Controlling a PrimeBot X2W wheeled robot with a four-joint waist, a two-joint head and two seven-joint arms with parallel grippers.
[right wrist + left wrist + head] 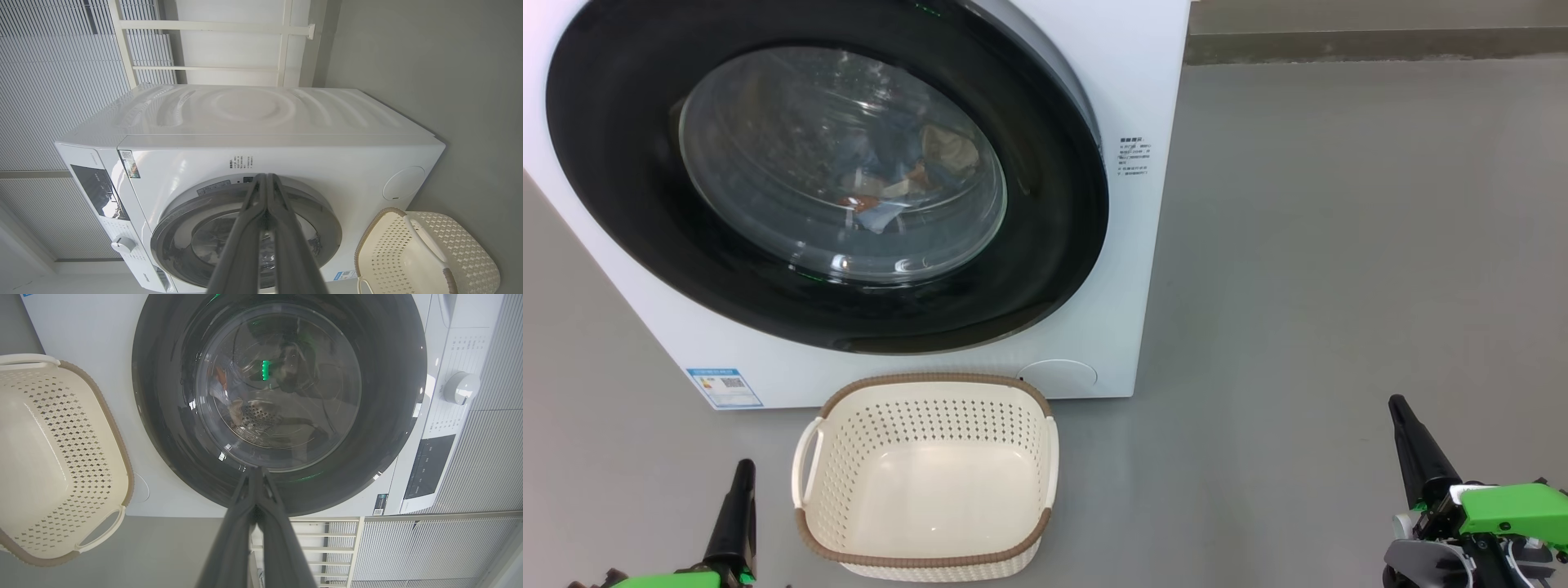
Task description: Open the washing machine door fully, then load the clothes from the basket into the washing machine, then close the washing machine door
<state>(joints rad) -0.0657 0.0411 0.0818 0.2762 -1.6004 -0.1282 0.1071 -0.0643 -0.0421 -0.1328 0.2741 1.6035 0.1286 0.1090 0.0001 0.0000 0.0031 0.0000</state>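
Note:
The white washing machine (1131,98) stands ahead with its black-rimmed round door (1045,245) shut against the front. Through the glass bowl I see the clothes (907,175), blue and beige cloth lying in the drum. The cream basket (927,478) sits on the floor in front of the machine and holds nothing. My left gripper (743,467) is shut at the lower left, just left of the basket. My right gripper (1398,402) is shut at the lower right, well away from the machine. The left wrist view faces the door (163,416) with fingers pressed together (256,470); the right wrist view shows the machine (286,155), the basket (429,253) and shut fingers (266,176).
Grey floor (1339,245) spreads to the right of the machine. A low grey ledge (1372,45) runs along the back. A control panel with a dial (461,388) sits on the machine's front. White slatted wall panels (53,81) stand behind the machine.

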